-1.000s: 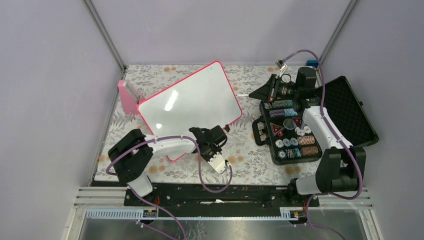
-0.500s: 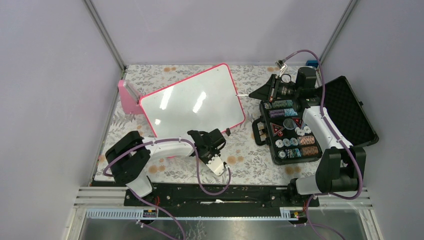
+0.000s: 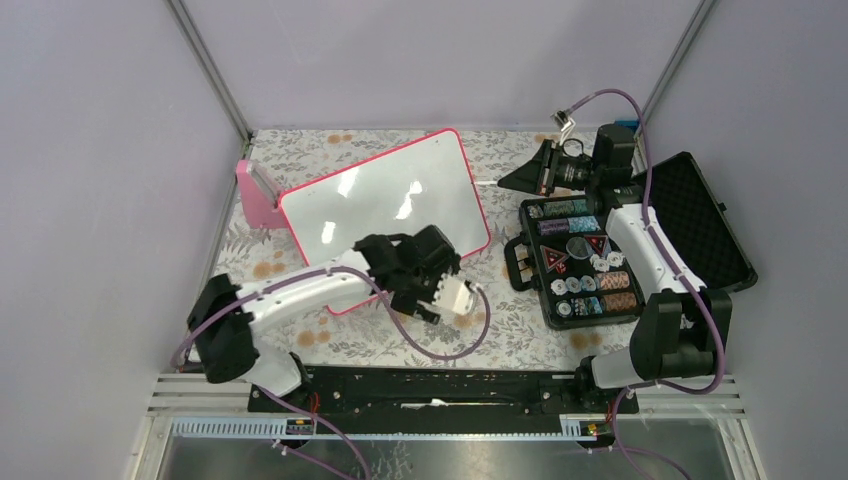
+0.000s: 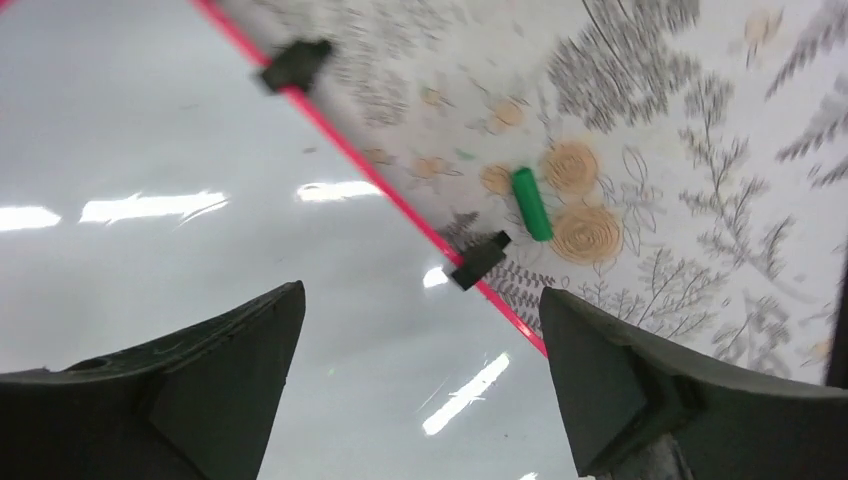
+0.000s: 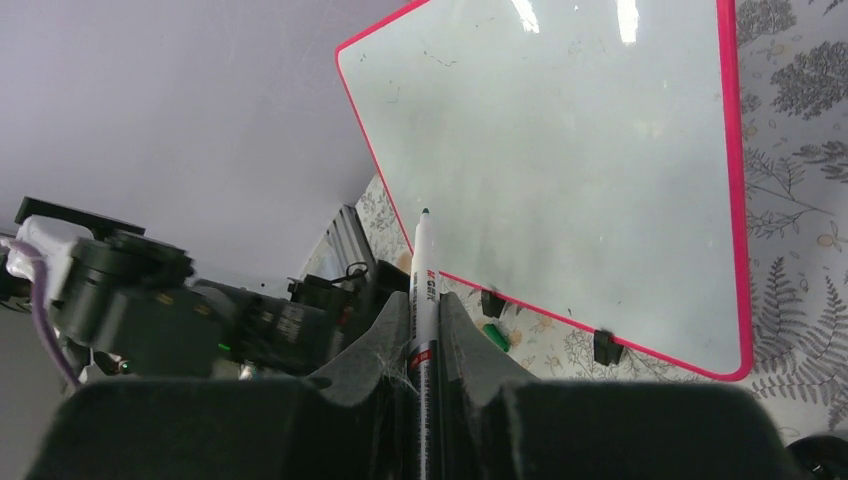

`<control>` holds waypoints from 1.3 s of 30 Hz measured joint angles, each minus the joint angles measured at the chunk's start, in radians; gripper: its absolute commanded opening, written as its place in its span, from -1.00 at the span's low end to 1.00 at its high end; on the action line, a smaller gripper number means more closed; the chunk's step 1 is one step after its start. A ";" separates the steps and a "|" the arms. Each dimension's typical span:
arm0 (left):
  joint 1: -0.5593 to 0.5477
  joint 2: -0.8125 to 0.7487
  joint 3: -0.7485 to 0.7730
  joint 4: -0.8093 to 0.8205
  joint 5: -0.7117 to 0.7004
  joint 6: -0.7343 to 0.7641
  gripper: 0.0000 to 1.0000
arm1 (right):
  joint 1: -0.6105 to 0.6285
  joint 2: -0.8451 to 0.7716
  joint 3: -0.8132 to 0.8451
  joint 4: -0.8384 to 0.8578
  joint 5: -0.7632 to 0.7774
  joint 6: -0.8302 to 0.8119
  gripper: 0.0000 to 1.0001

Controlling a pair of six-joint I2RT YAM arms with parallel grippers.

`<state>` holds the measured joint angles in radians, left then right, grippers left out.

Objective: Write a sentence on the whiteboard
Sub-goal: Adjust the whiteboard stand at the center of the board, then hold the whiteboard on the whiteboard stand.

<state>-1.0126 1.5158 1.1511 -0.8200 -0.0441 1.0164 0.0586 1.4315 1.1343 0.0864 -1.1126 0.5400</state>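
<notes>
Moved: left gripper [image 3: 405, 255] has thrown its jaws wide since a second ago, and its arm has risen higher above the table. The whiteboard [image 3: 385, 205] has turned slightly clockwise, and the right gripper [image 3: 510, 182] has drawn back a little toward 12 o'clock.
Left gripper: jaws spread wide with nothing between them. In the left wrist view [image 4: 420, 295] it hangs over the board's near-right edge, one finger above the white face and the other above the floral cloth [image 3: 520, 320].
Right gripper: jaws pressed onto a marker [image 5: 424, 262], pinching its barrel. It sits at 3 o'clock of the board, apart from it.
Marker: white barrel with a dark green tip. In the top view it points toward 9 o'clock, at the board's right edge, and I cannot tell whether the tip touches.
Whiteboard: lies on the cloth left of the table's middle, its long sides running from 8 to 2 o'clock. The face is glossy white with streaks of glare, and the frame is pink-red.
Clips: two small black ones [image 4: 478, 258] [image 4: 295, 60] sit on the board's near-right edge.
Green cap: [image 4: 531, 203] lies on the cloth just beside that edge, off the board.
Case: black, foam-lined and open [image 3: 700, 220], at 3 o'clock of the table, with poker chips [image 3: 585, 280] in its left half.
Pink block: [image 3: 252, 192] stands at the board's 9 o'clock corner.
</notes>
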 measured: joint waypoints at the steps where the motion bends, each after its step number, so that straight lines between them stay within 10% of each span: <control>1: 0.006 -0.023 0.027 -0.002 0.018 -0.038 0.98 | 0.001 0.004 0.011 -0.005 -0.001 -0.006 -1.00; 7: 0.166 -0.159 0.153 0.006 0.150 -0.334 0.98 | 0.027 0.020 0.091 -0.076 -0.004 -0.067 -1.00; 20: 0.982 -0.572 -0.035 0.236 0.440 -1.045 0.97 | 0.327 0.167 0.397 -0.409 0.129 -0.410 -1.00; 29: 1.358 -0.525 -0.073 0.233 0.614 -1.154 0.94 | 0.475 0.264 0.483 -0.457 0.191 -0.500 -1.00; 39: 1.392 -0.430 -0.105 0.273 0.716 -1.085 0.22 | 0.548 0.322 0.566 -0.483 0.292 -0.589 -1.00</control>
<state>0.3790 1.0859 1.0462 -0.5472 0.6716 -0.0681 0.6064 1.7531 1.7000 -0.3969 -0.8207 -0.0486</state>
